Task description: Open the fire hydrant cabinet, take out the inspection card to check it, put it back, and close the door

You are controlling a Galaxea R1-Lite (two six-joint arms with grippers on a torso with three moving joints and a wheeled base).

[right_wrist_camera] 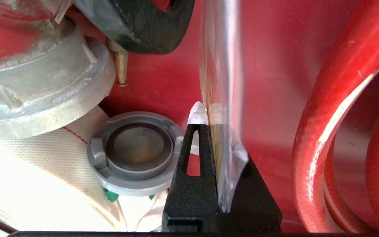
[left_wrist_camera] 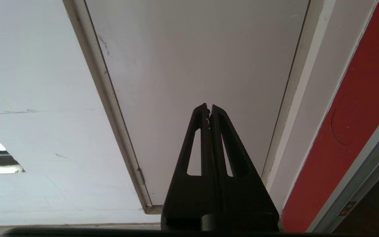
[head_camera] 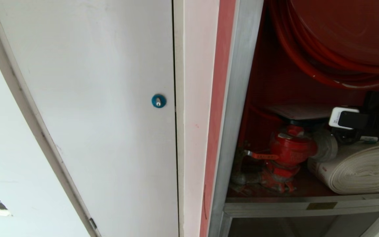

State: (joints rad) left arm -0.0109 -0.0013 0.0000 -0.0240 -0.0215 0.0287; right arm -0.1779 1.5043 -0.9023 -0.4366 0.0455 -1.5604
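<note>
1. White wall with a plain white panel door (head_camera: 94, 98) and its blue lock (head_camera: 159, 100) flanks the fire hydrant cabinet (head_camera: 242, 98), which stands open.
2. Inside: red valve (head_camera: 288, 151), rolled hose (head_camera: 360, 171), red hose reel (head_camera: 341, 39).
3. Right gripper (right_wrist_camera: 209, 125) is inside the cabinet, jaws pinched tight on the inspection card (right_wrist_camera: 222, 82) in a clear sleeve, seen edge-on.
4. Left gripper (left_wrist_camera: 208, 110) is closed, empty, parked facing the white panel.
5. Step is likely card handling; whether lifting out or returning, I cannot tell. Next move needs clearance from the valve.

Head view looked at white panel door (head_camera: 90, 98) and open cabinet (head_camera: 239, 98). Left wrist faced same door (left_wrist_camera: 196, 56); right wrist sat close inside cabinet (right_wrist_camera: 268, 65).
</note>
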